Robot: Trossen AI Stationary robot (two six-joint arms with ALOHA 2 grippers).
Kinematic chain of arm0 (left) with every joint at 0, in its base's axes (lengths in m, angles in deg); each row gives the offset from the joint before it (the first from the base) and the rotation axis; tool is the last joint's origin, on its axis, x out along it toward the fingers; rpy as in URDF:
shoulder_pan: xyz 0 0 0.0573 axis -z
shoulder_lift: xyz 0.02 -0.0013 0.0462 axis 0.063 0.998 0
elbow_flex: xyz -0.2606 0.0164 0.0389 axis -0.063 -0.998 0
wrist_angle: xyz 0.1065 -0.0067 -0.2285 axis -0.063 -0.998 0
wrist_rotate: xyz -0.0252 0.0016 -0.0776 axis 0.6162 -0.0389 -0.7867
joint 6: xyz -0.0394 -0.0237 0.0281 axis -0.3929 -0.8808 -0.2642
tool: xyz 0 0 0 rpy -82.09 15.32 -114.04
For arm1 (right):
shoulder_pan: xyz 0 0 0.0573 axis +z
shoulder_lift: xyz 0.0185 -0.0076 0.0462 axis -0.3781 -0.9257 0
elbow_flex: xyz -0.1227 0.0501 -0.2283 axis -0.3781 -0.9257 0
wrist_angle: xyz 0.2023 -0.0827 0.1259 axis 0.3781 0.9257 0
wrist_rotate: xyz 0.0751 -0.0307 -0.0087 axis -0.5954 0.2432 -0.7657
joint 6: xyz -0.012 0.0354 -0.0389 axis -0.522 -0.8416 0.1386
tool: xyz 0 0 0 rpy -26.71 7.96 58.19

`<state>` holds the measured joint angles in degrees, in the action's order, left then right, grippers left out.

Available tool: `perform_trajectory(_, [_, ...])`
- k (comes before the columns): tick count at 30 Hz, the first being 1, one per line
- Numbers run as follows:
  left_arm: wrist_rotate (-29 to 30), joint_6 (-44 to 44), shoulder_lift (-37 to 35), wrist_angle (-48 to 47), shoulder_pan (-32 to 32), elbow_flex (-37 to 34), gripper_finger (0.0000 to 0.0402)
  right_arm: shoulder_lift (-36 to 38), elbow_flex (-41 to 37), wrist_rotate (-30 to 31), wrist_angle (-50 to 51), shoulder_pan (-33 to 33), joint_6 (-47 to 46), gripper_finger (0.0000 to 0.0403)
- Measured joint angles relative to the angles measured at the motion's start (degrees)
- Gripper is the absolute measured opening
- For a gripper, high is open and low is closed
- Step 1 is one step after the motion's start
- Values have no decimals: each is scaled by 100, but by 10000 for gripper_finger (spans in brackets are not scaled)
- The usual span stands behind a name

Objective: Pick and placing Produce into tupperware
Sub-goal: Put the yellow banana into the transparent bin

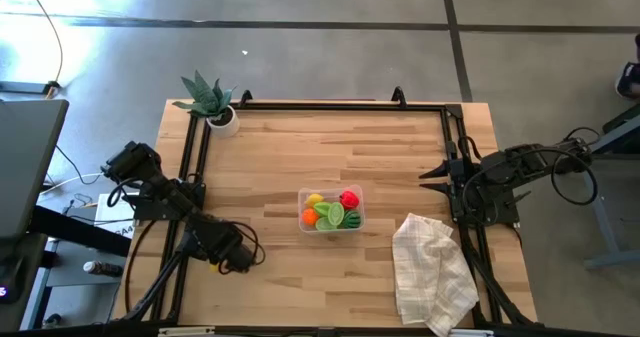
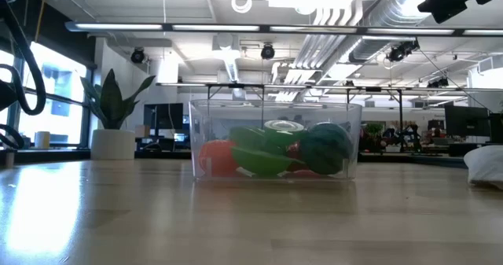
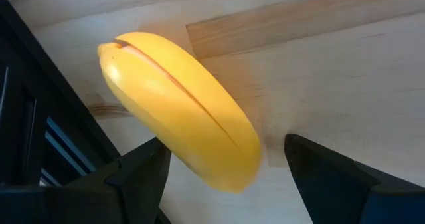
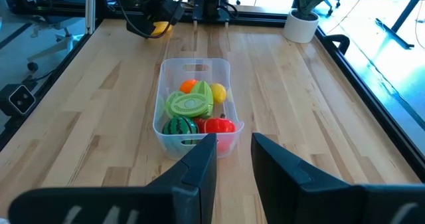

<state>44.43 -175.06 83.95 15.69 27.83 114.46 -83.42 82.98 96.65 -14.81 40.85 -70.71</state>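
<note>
Most of the produce, namely an orange (image 4: 188, 86), a lemon (image 4: 218, 92), green pieces (image 4: 189, 104), a watermelon (image 4: 179, 126) and a red pepper (image 4: 216, 125), already lies in the clear tupperware (image 1: 331, 209) at the middle of the desk (image 1: 330, 147), while the banana (image 3: 182, 111) is left, lying on the wood near the desk's left edge. The left gripper (image 3: 222, 174) hangs over the banana with jaws spread to either side of it and not yet closed on it, whereas the right gripper (image 4: 234, 159) waits at the right side, jaws nearly together and pinching nothing. Only the left wrist view shows the banana between the jaws; the low view shows the filled tupperware from the side but not the banana.
</note>
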Motion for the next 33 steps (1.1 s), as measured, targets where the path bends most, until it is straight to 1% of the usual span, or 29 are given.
perform_trajectory(9, [154,22,4,-199,-249,-2,287,0,0,0,-1,0,0,84])
perform_trajectory(20, [283,17,4,-249,-258,-2,284,1,1,0,1,0,0,84])
perform_trajectory(23, [302,-5,4,-257,-260,-2,267,-1,1,0,1,0,0,84])
perform_trajectory(29, [376,-28,11,-280,-264,-2,210,-1,0,0,0,0,2,84])
perform_trajectory(33, [449,-19,11,-294,-264,-7,179,-1,0,0,1,0,0,84])
